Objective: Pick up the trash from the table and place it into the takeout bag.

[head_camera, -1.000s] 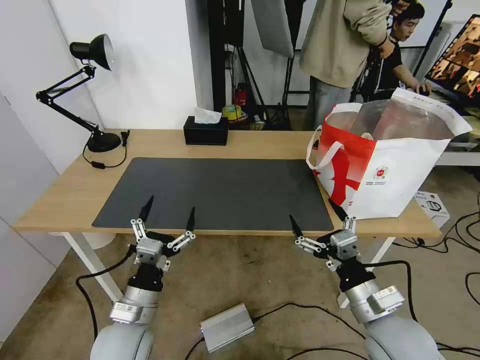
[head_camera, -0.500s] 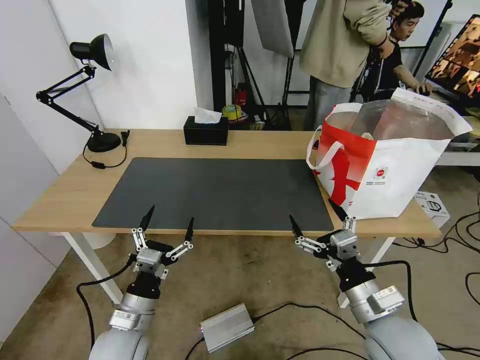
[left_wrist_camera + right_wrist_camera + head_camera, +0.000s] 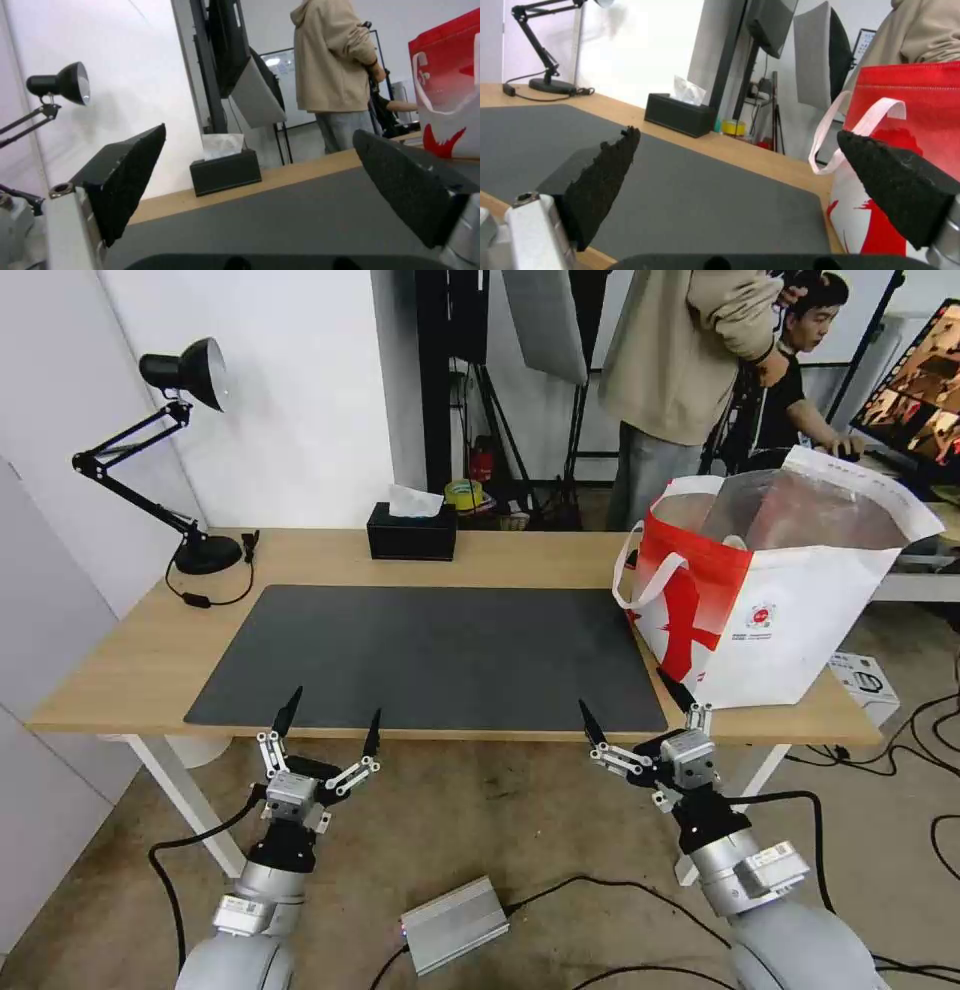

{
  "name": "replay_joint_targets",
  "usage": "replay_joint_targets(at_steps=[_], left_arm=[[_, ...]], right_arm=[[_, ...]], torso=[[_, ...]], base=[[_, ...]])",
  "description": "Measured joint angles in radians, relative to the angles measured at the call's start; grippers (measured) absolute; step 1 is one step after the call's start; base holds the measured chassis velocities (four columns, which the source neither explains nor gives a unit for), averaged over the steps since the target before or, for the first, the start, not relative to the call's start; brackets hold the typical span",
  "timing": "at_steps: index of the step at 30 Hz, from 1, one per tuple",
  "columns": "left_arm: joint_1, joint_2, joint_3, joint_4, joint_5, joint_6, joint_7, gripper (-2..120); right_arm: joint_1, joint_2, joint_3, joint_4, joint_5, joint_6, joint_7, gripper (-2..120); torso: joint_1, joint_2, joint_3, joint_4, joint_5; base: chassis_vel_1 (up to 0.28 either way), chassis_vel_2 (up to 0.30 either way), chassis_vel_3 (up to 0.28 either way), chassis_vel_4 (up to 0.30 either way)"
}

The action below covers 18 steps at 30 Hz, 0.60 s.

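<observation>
Overhead, from the head view, the table [image 3: 130, 650] is stretching wide, its dark grey mat [image 3: 440, 655] lying bare across the middle. The takeout bag [image 3: 770, 600] is standing upright at the right end, mouth gaping, its base reaching the near edge. A tissue box [image 3: 411, 532] and desk lamp [image 3: 175, 450] are sitting along the far edge. The left end effector [image 3: 330, 715] is hanging just off the near edge, fingers spread and holding nothing; the right end effector [image 3: 632, 700] is doing likewise near the bag's lower corner.

From the left wrist view, spread fingertips [image 3: 127, 180] are framing the mat [image 3: 280, 221], with the tissue box [image 3: 226, 172] beyond.

From the right wrist view, the parted fingertips [image 3: 602, 180] are pointing across the mat [image 3: 680, 195], the bag [image 3: 910, 123] looming close beside one finger.
</observation>
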Motion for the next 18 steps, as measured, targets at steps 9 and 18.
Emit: replay_joint_targets(at_steps=[9,18], left_arm=[[0.001,0.0,0.0,0.005,0.001,-0.003,-0.002,100],[0.001,0.0,0.0,0.005,0.002,-0.003,-0.003,100]], right_arm=[[0.0,0.0,0.0,0.0,0.0,0.0,0.0,100],[0.0,0.0,0.0,0.0,0.0,0.0,0.0,100]], torso=[[0.0,0.0,0.0,0.0,0.0],[0.0,0.0,0.0,0.0,0.0]], base=[[0.0,0.0,0.0,0.0],[0.0,0.0,0.0,0.0]])
